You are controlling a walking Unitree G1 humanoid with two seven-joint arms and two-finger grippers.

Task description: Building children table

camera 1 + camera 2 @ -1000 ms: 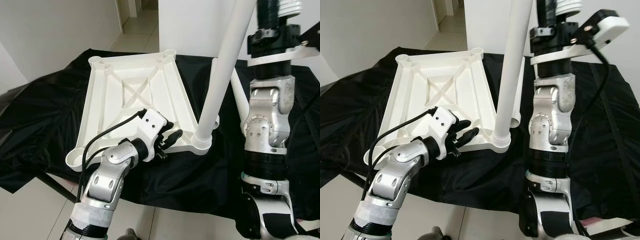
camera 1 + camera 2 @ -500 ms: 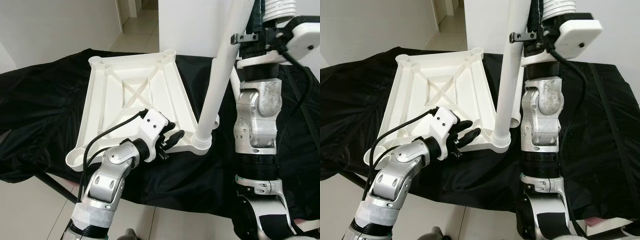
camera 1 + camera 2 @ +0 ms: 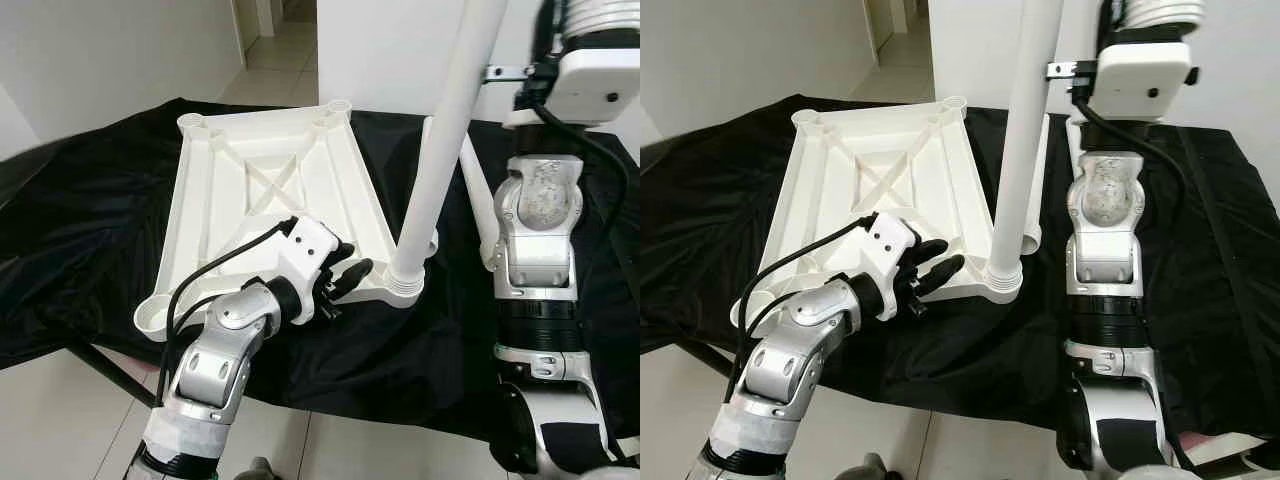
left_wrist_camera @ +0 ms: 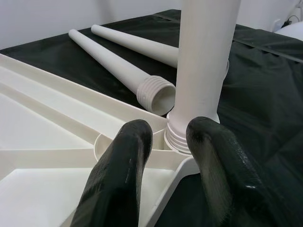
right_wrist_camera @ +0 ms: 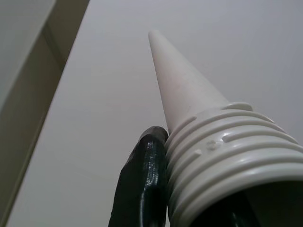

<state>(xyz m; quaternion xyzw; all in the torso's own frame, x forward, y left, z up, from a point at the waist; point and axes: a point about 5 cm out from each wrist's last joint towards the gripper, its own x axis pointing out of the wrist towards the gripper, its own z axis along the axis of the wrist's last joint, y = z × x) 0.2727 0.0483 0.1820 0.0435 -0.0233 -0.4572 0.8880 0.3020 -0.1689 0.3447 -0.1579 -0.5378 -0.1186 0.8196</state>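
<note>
The white tabletop (image 3: 265, 165) lies upside down on a black cloth. One white leg (image 3: 440, 140) stands upright in its near right corner socket (image 3: 405, 287). My left gripper (image 3: 348, 275) is open at the tabletop's front rim, just left of that socket. In the left wrist view its fingers (image 4: 123, 170) frame the leg's threaded base (image 4: 189, 137). My right arm (image 3: 540, 220) is raised high to the right of the standing leg. In the right wrist view the right gripper (image 5: 194, 175) is shut on a second leg (image 5: 189, 99), threaded end toward the wrist.
Two more legs (image 4: 113, 59) (image 4: 137, 45) lie on the cloth behind the socket, one of them between the standing leg and my right arm (image 3: 480, 195). The cloth (image 3: 100, 230) hangs over the table's front edge above tiled floor (image 3: 60, 420). A doorway (image 3: 280, 40) opens at the back.
My right arm has swung left and back to the right, its wrist turning the held leg. The left gripper has crept slightly closer to the socket. The standing leg stays put.
</note>
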